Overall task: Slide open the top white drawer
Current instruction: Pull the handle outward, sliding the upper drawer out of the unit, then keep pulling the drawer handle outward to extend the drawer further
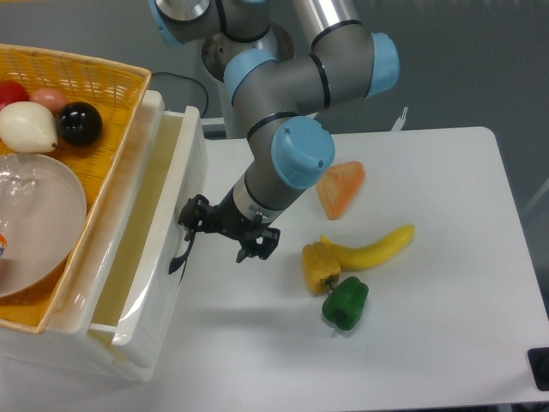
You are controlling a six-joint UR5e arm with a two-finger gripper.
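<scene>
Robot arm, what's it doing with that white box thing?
The arm's gripper is at the black handle of the top drawer, pulling it out. The drawer is already partly open, so you can look down inside. A basket of play food sits on top of the cabinet, and a banana and a green pepper lie on the table.

Bright, even overhead illumination; exposure is balanced and the view is sharp throughout, without motion blur. The white table [429, 343] carries soft, diffuse shadows: one below the arm [283, 154], smaller ones beneath the banana [373, 249] and green pepper [346, 302]. Faint specular highlights mark the glossy top white drawer [163, 257]. Right of the table, the grey floor reads darker.
</scene>
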